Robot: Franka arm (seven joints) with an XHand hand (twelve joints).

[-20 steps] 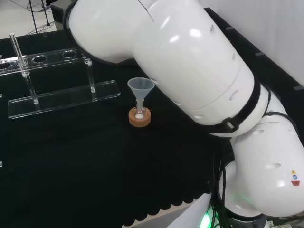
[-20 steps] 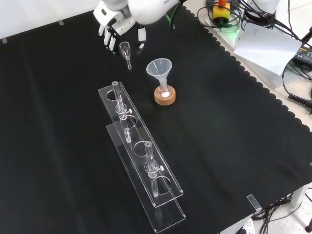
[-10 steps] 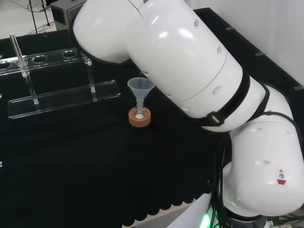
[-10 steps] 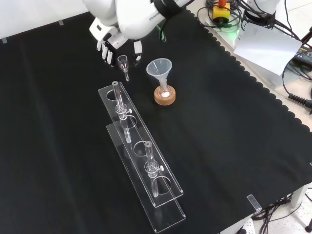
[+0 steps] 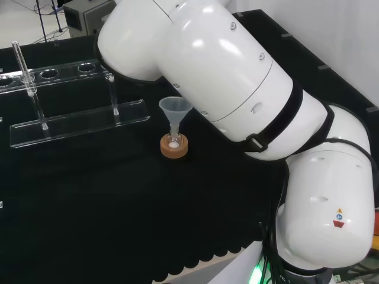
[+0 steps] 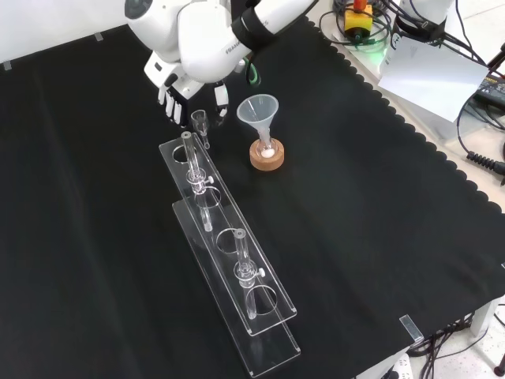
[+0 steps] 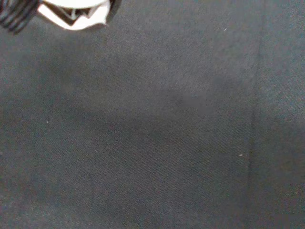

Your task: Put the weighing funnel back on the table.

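Found the hand [image 6: 174, 93] near the top of the front view, under the arm's big white link [image 6: 197, 35], fingers [image 6: 178, 112] pointing down toward the black cloth [image 6: 379, 229]; saw the weighing funnel [image 6: 200, 120] between those fingers and the thumb [image 6: 222, 95], apparently pinched there, mouth uppermost and short stem slanting down toward the near side; could not tell whether the stem tip touched the cloth; placed the piece just beside the far end of the clear rack [image 6: 237, 272], to the left of the funnel [image 6: 258, 110] in the front view; noted that big funnel standing mouth up, stem in a small flask [image 6: 267, 148] on a cork ring [image 6: 267, 158], apart from the hand; noted glass tubes [image 6: 189, 162] upright in the rack; in the head view, met the arm's white links [image 5: 237, 89] across the right, with funnel [image 5: 175, 107], cork ring [image 5: 174, 147] and rack [image 5: 77, 121] to their left; in the wrist view, made out dark cloth [image 7: 157, 138] close by and a blurred white part of the hand [image 7: 71, 12] at one corner.
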